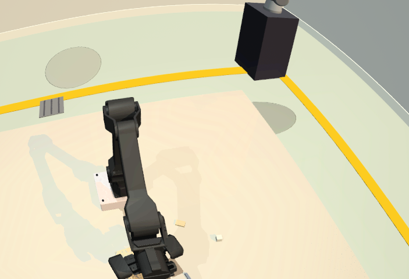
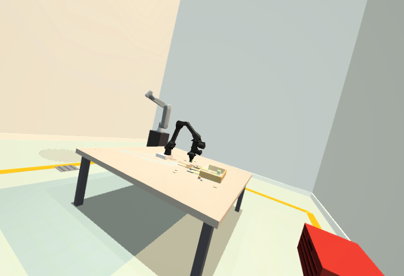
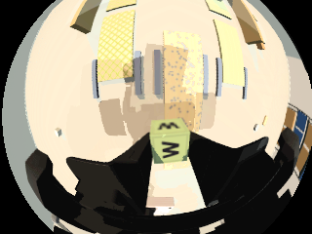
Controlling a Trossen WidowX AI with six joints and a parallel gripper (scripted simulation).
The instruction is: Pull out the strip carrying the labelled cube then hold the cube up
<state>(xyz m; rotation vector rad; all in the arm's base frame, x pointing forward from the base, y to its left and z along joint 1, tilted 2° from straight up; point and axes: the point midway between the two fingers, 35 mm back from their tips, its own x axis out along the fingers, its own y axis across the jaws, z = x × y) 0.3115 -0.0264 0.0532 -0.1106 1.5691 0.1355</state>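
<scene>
My gripper [image 3: 168,135] [image 2: 191,161] is shut on a green cube [image 3: 170,147] marked W, held above the near end of the speckled strip [image 3: 187,68]. In the top view the arm hides the fingertips. The speckled strip lies out in front of the open box, between grey-blue rails. To its left in the wrist view is a lattice-patterned strip [image 3: 116,46], and to its right a plain yellow strip [image 3: 230,51]. Each of these two shows a gap across it near the box. Another green cube [image 2: 219,171] stands inside the box.
The box walls [image 3: 250,26] [image 2: 208,176] flank the far ends of the strips. A rail [image 3: 137,73] stands beside the lattice strip. A small white block [image 1: 219,238] and a flat tan block [image 1: 180,223] lie on the table. Other small pieces lie near the box.
</scene>
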